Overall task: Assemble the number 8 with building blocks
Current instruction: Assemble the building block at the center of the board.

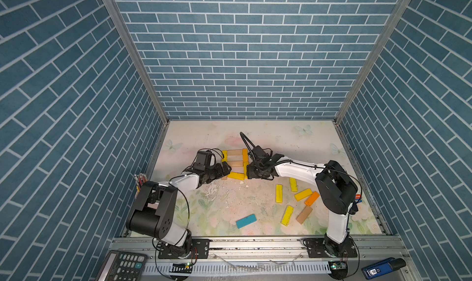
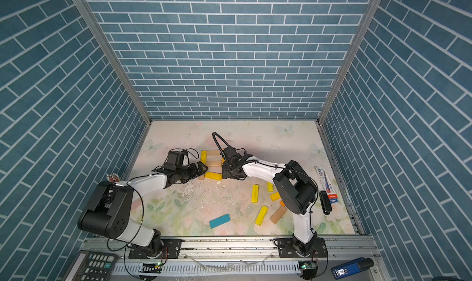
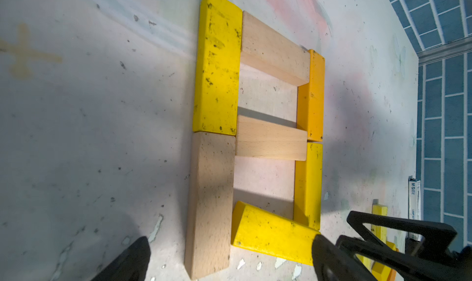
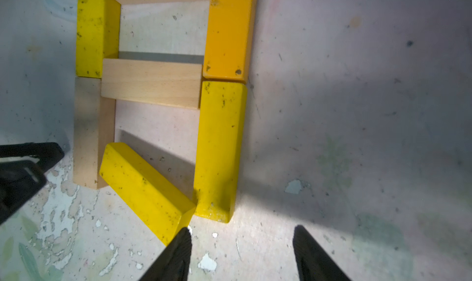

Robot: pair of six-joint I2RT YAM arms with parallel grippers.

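Yellow wooden building block (image 4: 145,190) askew on the worktop (image 4: 357,113) at the eight's open end: nudge square between tan wooden plank (image 4: 86,131) and yellow side plank (image 4: 219,149) with empty, parted right pincer (image 4: 241,232), left pincer (image 1: 226,168) wide open.

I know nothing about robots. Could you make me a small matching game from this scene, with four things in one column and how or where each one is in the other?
Things:
1. teal block
2. yellow block nearest the grippers
3. middle tan block
4. left gripper

States:
A. open, holding nothing
B. crossbar inside the half-built 8
C. lying alone toward the front of the mat
D. askew, not squared in

Pairs: 1-C, 2-D, 3-B, 4-A
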